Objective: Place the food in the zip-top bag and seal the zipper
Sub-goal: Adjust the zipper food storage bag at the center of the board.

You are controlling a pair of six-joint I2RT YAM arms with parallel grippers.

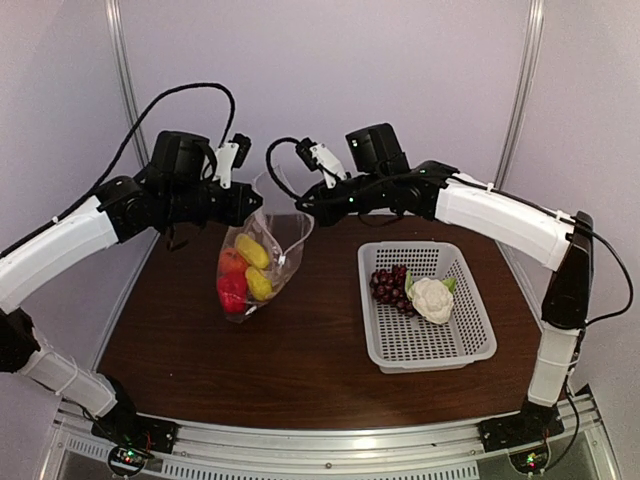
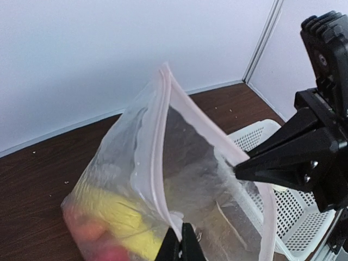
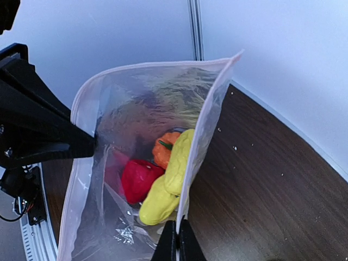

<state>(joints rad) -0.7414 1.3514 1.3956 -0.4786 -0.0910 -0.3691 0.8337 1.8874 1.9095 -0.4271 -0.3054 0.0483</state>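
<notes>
Left gripper (image 1: 254,207) and right gripper (image 1: 301,205) each clamp the zip-top bag (image 1: 281,244) at its rim; I'd keep 1 holding high, fetch grapes (image 1: 390,284) at 3 o'clock

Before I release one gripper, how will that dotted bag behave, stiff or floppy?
Probably floppy: the bag is thin, crinkled film, and its mouth is held up by the left gripper and right gripper. Likely bottom-heavy too, with the plump yellow items and red pepper piled low, so it may slump sideways.

Soft even light, top view lo-res w/ bowed edges, wrist views sharper, sheen on zip-top bag (image 3: 136,163)
</notes>
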